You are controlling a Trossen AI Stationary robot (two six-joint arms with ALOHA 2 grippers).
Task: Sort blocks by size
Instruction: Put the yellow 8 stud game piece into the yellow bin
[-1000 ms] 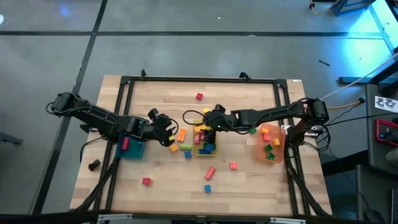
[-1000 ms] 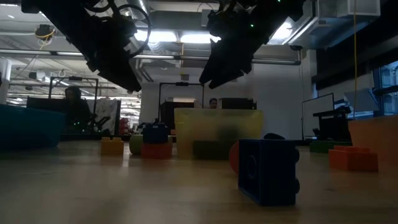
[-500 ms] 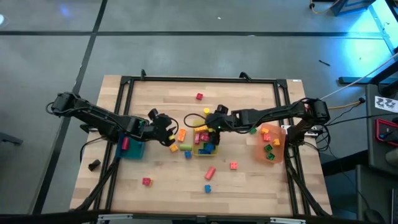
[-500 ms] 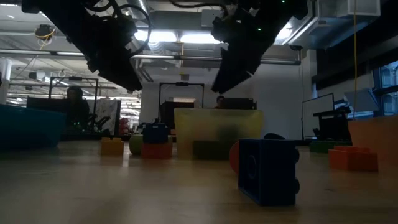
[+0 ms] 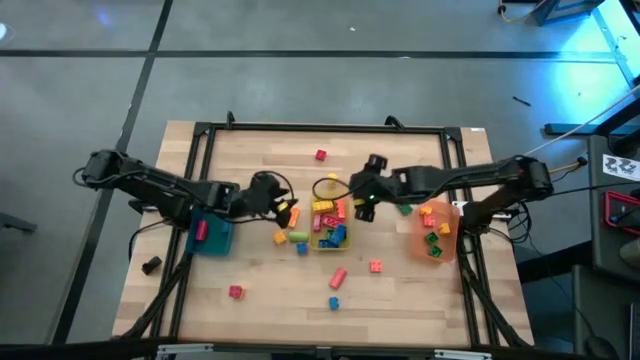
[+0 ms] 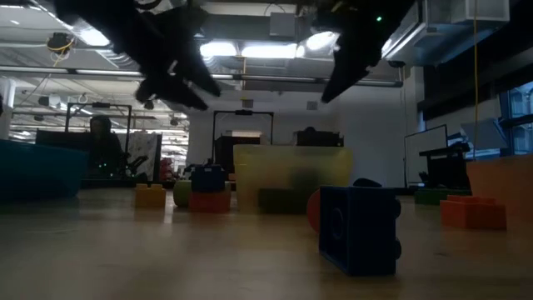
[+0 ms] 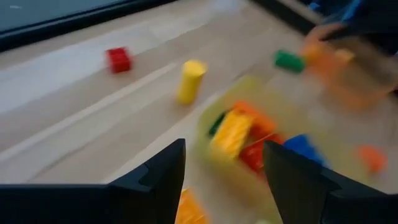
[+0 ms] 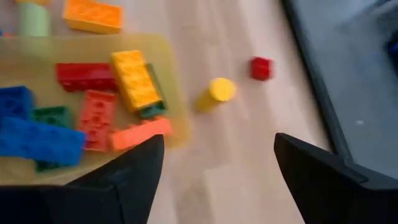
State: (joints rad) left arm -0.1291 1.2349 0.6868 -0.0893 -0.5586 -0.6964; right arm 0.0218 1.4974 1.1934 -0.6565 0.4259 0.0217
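Left tool [image 5: 283, 203]: half open with nothing between its fingers, hovering above the wooden tabletop [image 5: 260, 150] just at nine o'clock of the yellow translucent plastic bin [image 5: 328, 240].
Right tool [image 5: 362, 205]: spread and also carrying nothing, hanging at about two o'clock of the same bin, close to its rim.
Yellow bin contents: a yellow studded brick [image 8: 135, 78], a red studded bar [image 8: 84, 75], an orange bar [image 8: 140, 132], blue bricks [image 8: 37, 140] and a green piece lie jumbled inside.
Loose blocks, far side: a small red cube [image 5: 320, 155] at twelve o'clock of the yellow bin, and a yellow cylinder [image 8: 214, 93] nearer that bin.
Loose blocks, near side: a pink bar [image 5: 338, 276], a small blue block [image 5: 335, 302], an orange cube [image 5: 375, 266] and a red cube [image 5: 235, 292] lie scattered, well apart.
Orange translucent bin [image 5: 440, 232]: at three o'clock, holding what look like green, red and yellow small pieces.
Blue translucent bin [image 5: 212, 236]: at nine o'clock, beneath the left arm, with a red block [image 5: 200, 231] in it.
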